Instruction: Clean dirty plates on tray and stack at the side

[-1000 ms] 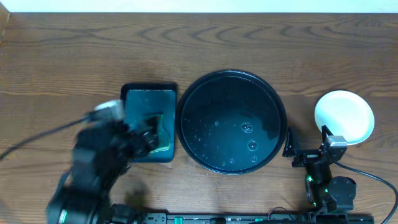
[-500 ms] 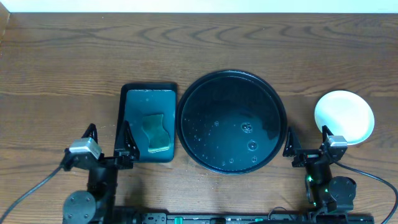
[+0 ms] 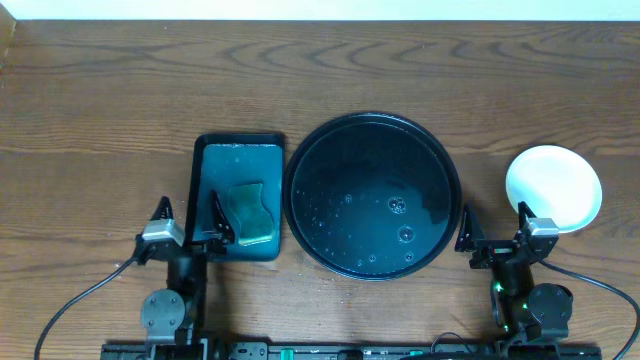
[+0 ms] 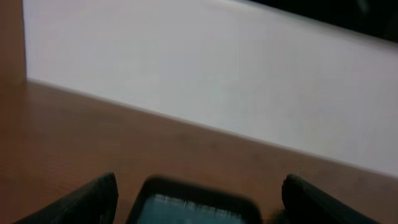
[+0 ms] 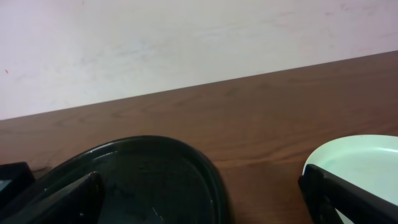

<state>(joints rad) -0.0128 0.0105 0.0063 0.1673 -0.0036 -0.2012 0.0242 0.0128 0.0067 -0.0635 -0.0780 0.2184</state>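
From overhead, the tray (image 3: 340, 165) lies mid-table, beaded with droplets. The plates (image 3: 553, 188) sit on the wood to its right, apart from it (how many I cannot tell). The left gripper (image 3: 189, 216) and right gripper (image 3: 493, 226) are both spread wide, empty. The left wrist view, blurred, shows the teal tray (image 4: 193, 204) between parted fingers (image 4: 93, 200). The right wrist view shows the black tray on the left and a plate's rim on the right.

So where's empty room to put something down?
Bare table runs behind both trays, and left of the teal tray. It's tight between the black tray and the plates, and near the left gripper and right gripper.
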